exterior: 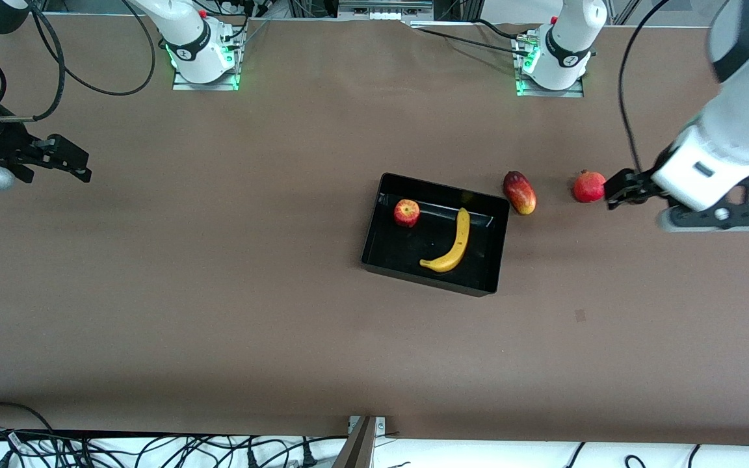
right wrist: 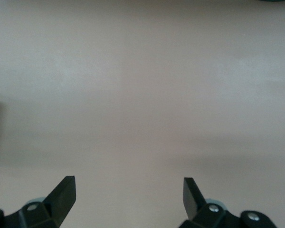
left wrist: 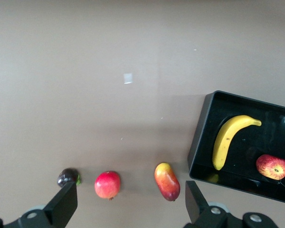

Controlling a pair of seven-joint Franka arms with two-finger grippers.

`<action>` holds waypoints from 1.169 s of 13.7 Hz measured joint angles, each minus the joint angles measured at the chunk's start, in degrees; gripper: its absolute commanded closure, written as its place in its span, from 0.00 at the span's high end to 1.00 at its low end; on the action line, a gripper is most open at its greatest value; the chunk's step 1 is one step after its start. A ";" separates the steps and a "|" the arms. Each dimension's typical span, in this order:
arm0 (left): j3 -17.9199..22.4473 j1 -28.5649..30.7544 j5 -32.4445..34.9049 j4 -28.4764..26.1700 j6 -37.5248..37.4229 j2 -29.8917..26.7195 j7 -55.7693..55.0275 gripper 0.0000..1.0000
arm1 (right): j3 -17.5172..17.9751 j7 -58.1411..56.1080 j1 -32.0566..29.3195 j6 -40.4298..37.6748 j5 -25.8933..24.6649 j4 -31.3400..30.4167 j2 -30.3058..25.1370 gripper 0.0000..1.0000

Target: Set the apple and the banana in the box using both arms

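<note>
The black box (exterior: 426, 278) sits mid-table. The red apple (exterior: 406, 212) and the yellow banana (exterior: 454, 244) both lie inside it, apart from each other. In the left wrist view the box (left wrist: 199, 137), banana (left wrist: 226, 140) and apple (left wrist: 272, 166) also show. My left gripper (exterior: 618, 188) is open and empty, over the table beside the pomegranate toward the left arm's end; the left wrist view shows it too (left wrist: 130, 204). My right gripper (exterior: 65, 159) is open and empty over bare table at the right arm's end; the right wrist view shows it too (right wrist: 128, 194).
A dark-red-and-yellow mango (exterior: 519, 192) and a red pomegranate (exterior: 589, 186) lie on the table between the box and my left gripper. The left wrist view also shows a small dark fruit (left wrist: 68, 177) beside the pomegranate (left wrist: 107, 185). Cables run along the table's near edge.
</note>
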 measured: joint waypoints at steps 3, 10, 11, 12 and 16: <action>2.27 0.35 -2.36 -10.29 2.71 -7.68 0.41 1.00 | 0.00 0.00 0.00 0.00 0.00 0.00 0.00 1.00; 4.08 0.56 -5.70 -16.97 4.20 -12.26 3.70 1.00 | 0.00 0.00 0.00 0.00 0.00 0.00 0.00 1.00; 4.08 0.57 -5.70 -17.03 4.20 -12.26 3.81 1.00 | 0.00 0.00 0.00 0.00 0.00 0.00 0.00 1.00; 4.08 0.57 -5.70 -17.09 4.20 -12.25 3.90 1.00 | 0.00 0.00 0.00 0.00 0.00 0.00 0.00 1.00; 3.95 0.57 -5.70 -17.14 4.13 -12.23 4.21 1.00 | 0.00 0.00 0.00 0.00 0.00 0.00 0.00 1.00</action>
